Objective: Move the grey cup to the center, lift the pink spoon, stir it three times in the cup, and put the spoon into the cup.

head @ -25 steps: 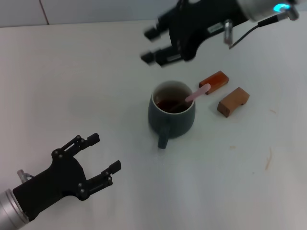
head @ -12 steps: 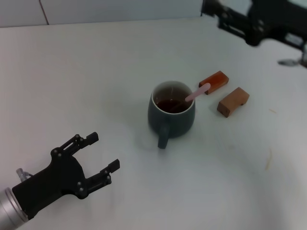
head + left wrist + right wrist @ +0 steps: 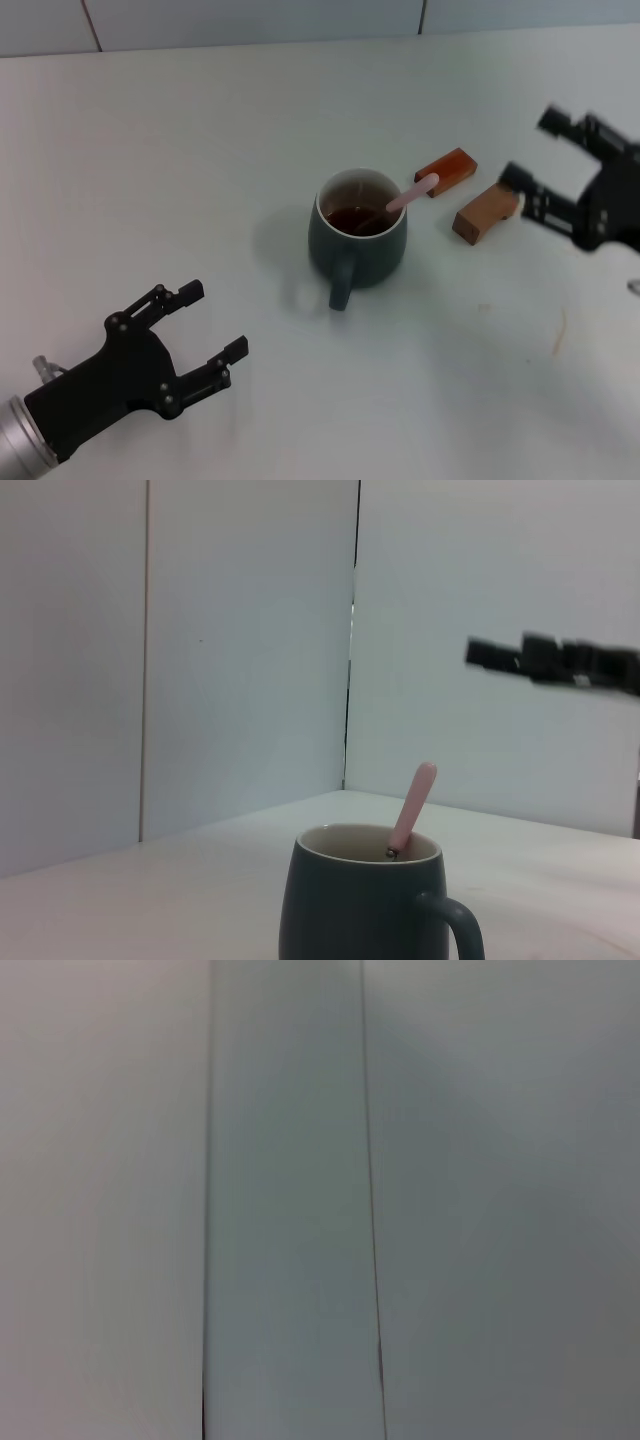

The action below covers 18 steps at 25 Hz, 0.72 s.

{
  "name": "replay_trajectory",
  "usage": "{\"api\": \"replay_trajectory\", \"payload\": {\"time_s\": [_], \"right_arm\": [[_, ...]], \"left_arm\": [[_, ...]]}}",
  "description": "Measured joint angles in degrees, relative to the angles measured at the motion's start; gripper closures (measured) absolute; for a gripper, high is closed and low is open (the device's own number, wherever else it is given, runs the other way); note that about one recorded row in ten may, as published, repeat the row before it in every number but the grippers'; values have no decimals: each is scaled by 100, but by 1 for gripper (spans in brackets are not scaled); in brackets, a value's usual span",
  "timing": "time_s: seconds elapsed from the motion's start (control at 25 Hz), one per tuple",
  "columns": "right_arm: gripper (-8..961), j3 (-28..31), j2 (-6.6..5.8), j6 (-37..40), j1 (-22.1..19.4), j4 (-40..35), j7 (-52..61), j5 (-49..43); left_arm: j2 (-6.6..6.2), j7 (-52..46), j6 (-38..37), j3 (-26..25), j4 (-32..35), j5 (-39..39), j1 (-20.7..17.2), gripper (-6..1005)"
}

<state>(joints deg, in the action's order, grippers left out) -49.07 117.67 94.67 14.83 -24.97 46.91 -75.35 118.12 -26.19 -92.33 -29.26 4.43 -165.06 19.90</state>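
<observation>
**Spoon rests in the cup**

The grey cup (image 3: pixel 358 240) sits mid-table, squat and slate-dark with a cream inside, its handle toward the robot, holding reddish-brown liquid. The pink spoon (image 3: pixel 404 198) leans inside on the rim, pale handle jutting out toward two wooden blocks (image 3: pixel 446 171). The right gripper (image 3: pixel 545 170) hangs beside them, fingers apart; the left gripper (image 3: pixel 214 325) waits open, near the robot.

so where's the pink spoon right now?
Head view: the pink spoon stands in the grey cup at table centre, handle leaning over the rim toward the robot's right, toward the reddish wooden block.
</observation>
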Motion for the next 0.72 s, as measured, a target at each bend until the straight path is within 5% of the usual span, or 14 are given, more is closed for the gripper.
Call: {"api": "replay_trajectory", "payload": {"time_s": [0.2, 0.72], "right_arm": [[170, 6, -131, -207, -40, 606, -106, -534], [170, -39, -91, -969, -39, 835, -369, -1122]], "left_arm": [[3, 20, 5, 0, -3, 0, -22, 185], [9, 42, 14, 16, -9, 0, -15, 185]]}}
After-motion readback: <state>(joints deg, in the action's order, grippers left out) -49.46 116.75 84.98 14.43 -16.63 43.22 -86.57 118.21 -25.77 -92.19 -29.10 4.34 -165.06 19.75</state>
